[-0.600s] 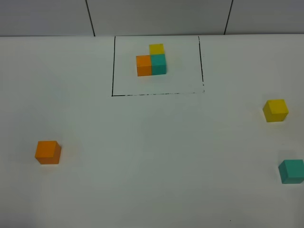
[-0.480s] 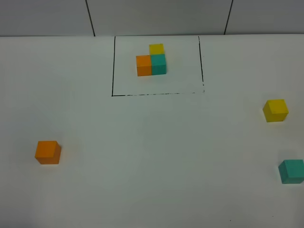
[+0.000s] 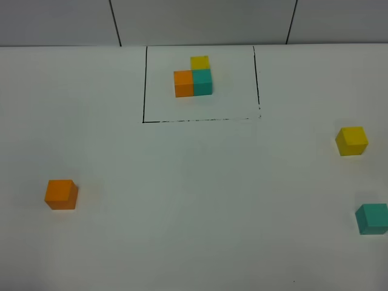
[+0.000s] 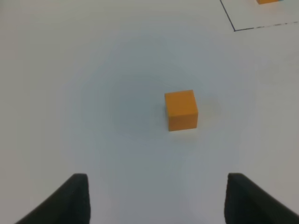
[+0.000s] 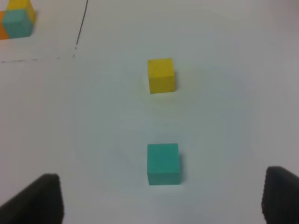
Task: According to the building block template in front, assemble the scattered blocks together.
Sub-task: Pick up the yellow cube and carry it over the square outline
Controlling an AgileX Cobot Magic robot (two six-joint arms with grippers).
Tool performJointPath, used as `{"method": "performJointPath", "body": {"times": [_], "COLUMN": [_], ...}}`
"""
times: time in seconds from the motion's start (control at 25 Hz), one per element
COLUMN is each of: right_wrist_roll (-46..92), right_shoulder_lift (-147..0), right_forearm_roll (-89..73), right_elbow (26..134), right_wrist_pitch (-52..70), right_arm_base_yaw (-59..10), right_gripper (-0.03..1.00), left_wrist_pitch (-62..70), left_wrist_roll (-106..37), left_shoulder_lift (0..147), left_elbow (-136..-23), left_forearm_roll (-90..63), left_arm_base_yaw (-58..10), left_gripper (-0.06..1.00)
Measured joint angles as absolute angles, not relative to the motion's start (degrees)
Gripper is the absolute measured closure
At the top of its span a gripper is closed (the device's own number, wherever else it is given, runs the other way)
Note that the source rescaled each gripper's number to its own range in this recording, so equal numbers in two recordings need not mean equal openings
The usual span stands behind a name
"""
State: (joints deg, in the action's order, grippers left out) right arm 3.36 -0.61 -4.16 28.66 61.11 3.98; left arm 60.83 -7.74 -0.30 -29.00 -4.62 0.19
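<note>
White surface (image 3: pixel 194 242), wide and mostly bare. At its far edge is the building block template (image 3: pixel 193 79): orange and teal cubes side by side, yellow behind the teal, all touching, inside a thin black-lined rectangle (image 3: pixel 144 85).

The scattered blocks are well apart from each other and from the frame. Orange cube (image 3: pixel 60 194) sits alone at near left. Yellow cube (image 3: pixel 351 140) is at far right, with the teal cube (image 3: pixel 371 218) nearer me on the same side, close to the edge of the high view.

Cubes, so there is no long axis to line up on. Only the faces matter.

Left jaws: open, tips spread wide, nothing held. In the left wrist view the orange cube lies ahead of them, a little off centre and turned slightly. I judge this arm the nearer one for orange.

Right jaws: open wider, empty. The teal cube lies just ahead and centred between the tips, faces square to them, with yellow farther along the same line. A straight advance should bracket teal first, so I judge it the right arm's easier pick.

Against the high view of half a second ago I find no difference: every cube and the frame sit where they were, and no arm shows in it.
</note>
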Motion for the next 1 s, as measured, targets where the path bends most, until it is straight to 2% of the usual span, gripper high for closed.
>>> {"method": "performJointPath", "body": {"times": [0.84, 1.0], "right_wrist_roll": [3.36, 3.36], "right_shoulder_lift": [-0.69, -5.79], "right_forearm_roll": [-4.16, -4.16], "right_elbow": [28.66, 29.34], "right_wrist_pitch": [61.11, 60.16], "right_arm_base_yaw": [3.98, 3.98], "right_gripper": [0.24, 0.24], "left_wrist_pitch": [60.83, 60.83], "left_wrist_roll": [-7.74, -7.74], "left_shoulder_lift": [-0.3, -0.3], "left_elbow": [-29.0, -29.0], "left_forearm_roll": [-4.62, -4.62], "left_arm_base_yaw": [0.19, 0.19], "left_gripper": [0.55, 0.55]}}
